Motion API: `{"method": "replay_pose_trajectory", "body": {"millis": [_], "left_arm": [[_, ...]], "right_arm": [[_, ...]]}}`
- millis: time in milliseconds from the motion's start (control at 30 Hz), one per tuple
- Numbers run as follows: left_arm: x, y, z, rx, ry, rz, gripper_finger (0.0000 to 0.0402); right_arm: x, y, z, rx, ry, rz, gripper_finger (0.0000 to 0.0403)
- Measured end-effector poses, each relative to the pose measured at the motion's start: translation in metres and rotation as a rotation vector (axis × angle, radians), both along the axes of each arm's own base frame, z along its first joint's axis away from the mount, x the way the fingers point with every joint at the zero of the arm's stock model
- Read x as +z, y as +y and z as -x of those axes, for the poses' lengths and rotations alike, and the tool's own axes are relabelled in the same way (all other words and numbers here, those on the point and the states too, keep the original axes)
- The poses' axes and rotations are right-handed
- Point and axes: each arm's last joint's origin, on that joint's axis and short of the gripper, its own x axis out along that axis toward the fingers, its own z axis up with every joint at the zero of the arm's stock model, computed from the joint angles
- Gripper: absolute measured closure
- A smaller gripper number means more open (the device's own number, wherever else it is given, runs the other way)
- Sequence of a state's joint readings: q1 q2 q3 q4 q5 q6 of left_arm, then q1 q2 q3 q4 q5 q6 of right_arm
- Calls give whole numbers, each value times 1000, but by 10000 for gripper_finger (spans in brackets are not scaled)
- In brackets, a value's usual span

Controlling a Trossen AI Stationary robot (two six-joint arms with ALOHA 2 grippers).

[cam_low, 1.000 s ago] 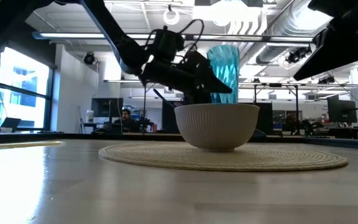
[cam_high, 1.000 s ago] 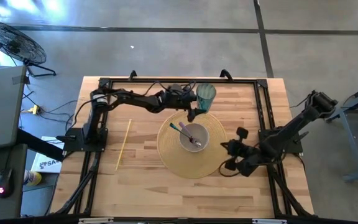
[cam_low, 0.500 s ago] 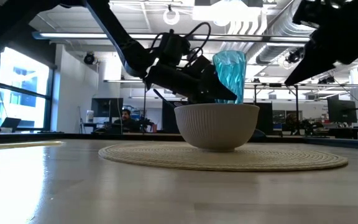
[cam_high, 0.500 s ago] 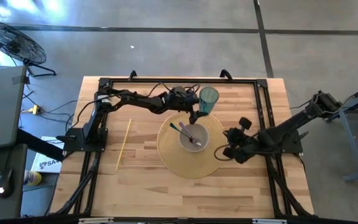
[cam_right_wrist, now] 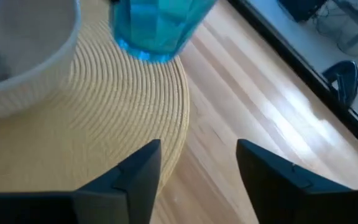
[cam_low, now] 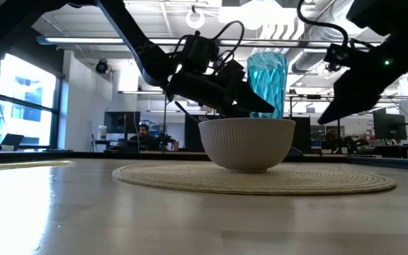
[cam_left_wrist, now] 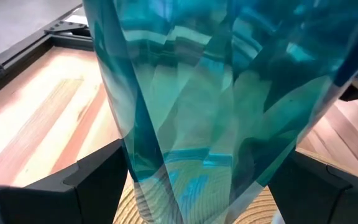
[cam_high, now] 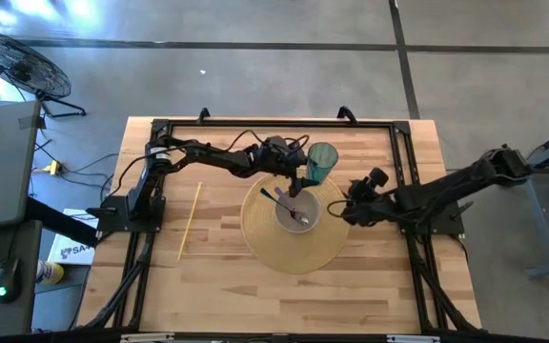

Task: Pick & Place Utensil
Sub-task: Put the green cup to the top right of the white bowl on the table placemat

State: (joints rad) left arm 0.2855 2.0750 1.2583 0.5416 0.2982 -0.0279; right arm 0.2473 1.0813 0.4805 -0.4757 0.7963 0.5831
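Observation:
A teal faceted cup (cam_high: 322, 163) is held upright above the far edge of a round woven mat (cam_high: 284, 255). My left gripper (cam_high: 306, 174) holds it; the cup fills the left wrist view (cam_left_wrist: 229, 93). A white ribbed bowl (cam_low: 247, 144) sits on the mat's middle, with a spoon and a dark-handled utensil (cam_high: 289, 202) lying inside. My right gripper (cam_high: 349, 208) is open and empty just right of the bowl, above the mat's right edge (cam_right_wrist: 197, 168). The right wrist view shows the cup's base (cam_right_wrist: 157, 37). My left gripper pinches the cup's side wall (cam_left_wrist: 143, 171) between its two fingers, one on each side of the lower half. The fingers come about level from the table's left side. The cup is upright; its base is clear of the mat.
A thin yellow stick (cam_high: 191, 221) lies on the wooden table left of the mat. A black frame (cam_high: 274, 124) runs round the table's far and side edges. Bare wood lies near the front edge.
My left gripper has carried the cup toward the table's near edge and a little right, up to the mat's far edge, and the cup has stayed about upright. My right gripper has gone toward the far edge and toward the bowl.

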Motion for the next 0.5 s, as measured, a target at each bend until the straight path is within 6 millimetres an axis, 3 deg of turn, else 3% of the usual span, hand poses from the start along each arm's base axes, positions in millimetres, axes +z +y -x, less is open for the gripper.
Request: {"method": "replay_pose_trajectory", "body": {"millis": [167, 500], "left_arm": [[0, 0, 0, -7, -2, 3, 71], [2, -1, 0, -29, -21, 4, 71]], "right_arm": [[6, -6, -3, 45, -183, 24, 162], [2, -23, -5, 139, -240, 25, 48]]}}
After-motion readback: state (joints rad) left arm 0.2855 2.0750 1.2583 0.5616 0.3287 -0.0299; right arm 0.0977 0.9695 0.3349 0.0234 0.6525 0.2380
